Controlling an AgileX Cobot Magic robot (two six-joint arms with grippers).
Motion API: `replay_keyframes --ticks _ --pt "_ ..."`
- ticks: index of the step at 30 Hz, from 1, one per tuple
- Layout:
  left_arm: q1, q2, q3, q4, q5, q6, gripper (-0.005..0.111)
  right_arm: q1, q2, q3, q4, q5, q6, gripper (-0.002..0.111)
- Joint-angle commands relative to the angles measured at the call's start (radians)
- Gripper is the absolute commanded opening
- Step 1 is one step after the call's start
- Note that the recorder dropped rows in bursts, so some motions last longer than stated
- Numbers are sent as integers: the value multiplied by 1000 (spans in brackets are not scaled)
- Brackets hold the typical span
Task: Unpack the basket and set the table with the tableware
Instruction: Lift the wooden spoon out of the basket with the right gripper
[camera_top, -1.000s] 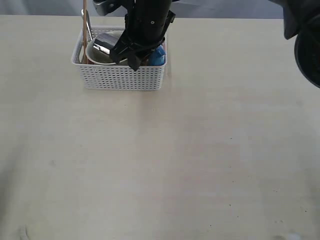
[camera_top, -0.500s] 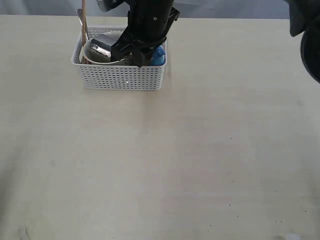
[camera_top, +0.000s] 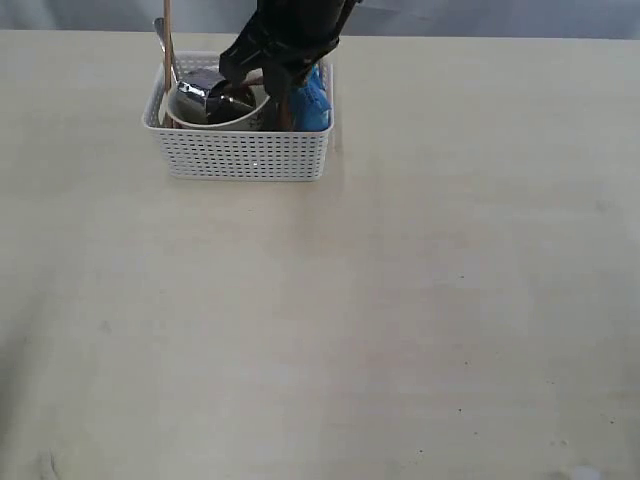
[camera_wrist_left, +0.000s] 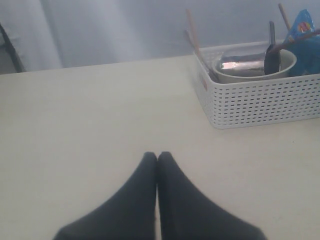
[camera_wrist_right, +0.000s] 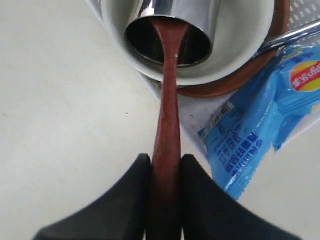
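Note:
The white basket (camera_top: 240, 152) stands at the far left of the table (camera_top: 400, 300). Inside it a cream bowl (camera_wrist_right: 240, 40) sits on a reddish-brown plate (camera_wrist_right: 262, 70), and a steel cup (camera_wrist_right: 167, 30) lies tipped in the bowl. A dark red wooden spoon (camera_wrist_right: 167, 100) has its head in the cup. My right gripper (camera_wrist_right: 166, 159) is shut on the spoon's handle, above the basket's right end (camera_top: 285, 45). Chopsticks (camera_top: 167, 40) stand up at the basket's left end. My left gripper (camera_wrist_left: 157, 156) is shut and empty, high over bare table, short of the basket (camera_wrist_left: 260, 102).
A blue chip bag (camera_top: 312, 100) leans in the basket's right end, close beside the held spoon (camera_wrist_right: 265, 120). A steel utensil handle (camera_wrist_right: 295, 35) lies across the plate's rim. A grey wall runs behind the table's far edge.
My right gripper has closed on the spoon's handle. The right arm has lifted a little, still over the basket. The left gripper has not moved.

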Motion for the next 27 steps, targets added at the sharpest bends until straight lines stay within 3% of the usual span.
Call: replay_keyframes --ticks 1,14,27 --pt "2 -3 3 -3 -2 0 0 0 -37 -8 -5 4 7 0" --pt "2 -3 3 -3 -2 0 0 0 -118 -4 -26 4 61 0" --pt "2 -3 3 -3 -2 0 0 0 -274 160 -55 4 63 0"
